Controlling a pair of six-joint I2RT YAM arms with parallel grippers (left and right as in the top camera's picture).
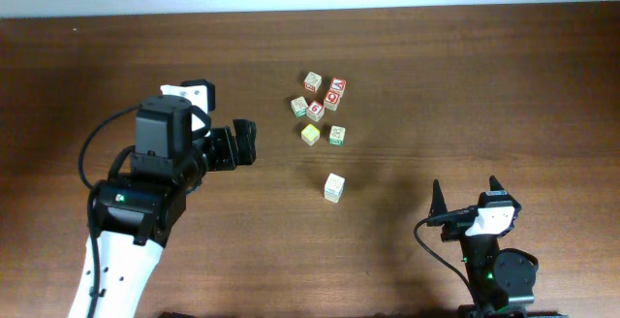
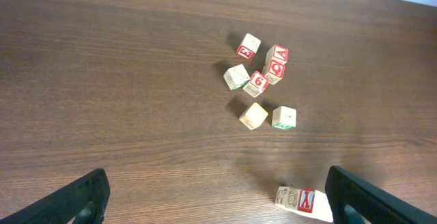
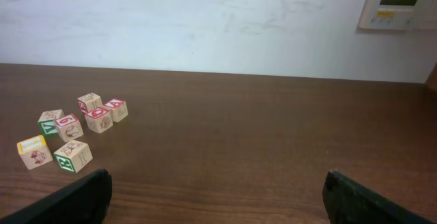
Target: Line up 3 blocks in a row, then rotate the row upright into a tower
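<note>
My table (image 1: 465, 76) is dark brown wood with a plain grain. A loose cluster of alphabet blocks (image 1: 321, 110) lies on it, a little right of the middle and toward the far side. Farthest from me sit a red-faced block (image 1: 312, 81) and, just to its right, a red pair (image 1: 335, 89) touching each other. Nearer me, a green-marked block (image 1: 299, 106) and the red 6 block (image 1: 315, 111) sit close together. Nearer still, the yellow-topped block (image 1: 310, 134) and a second green block (image 1: 336, 135) stand side by side, slightly apart. A stack of two pale blocks stands nearest me, well apart from the cluster.
</note>
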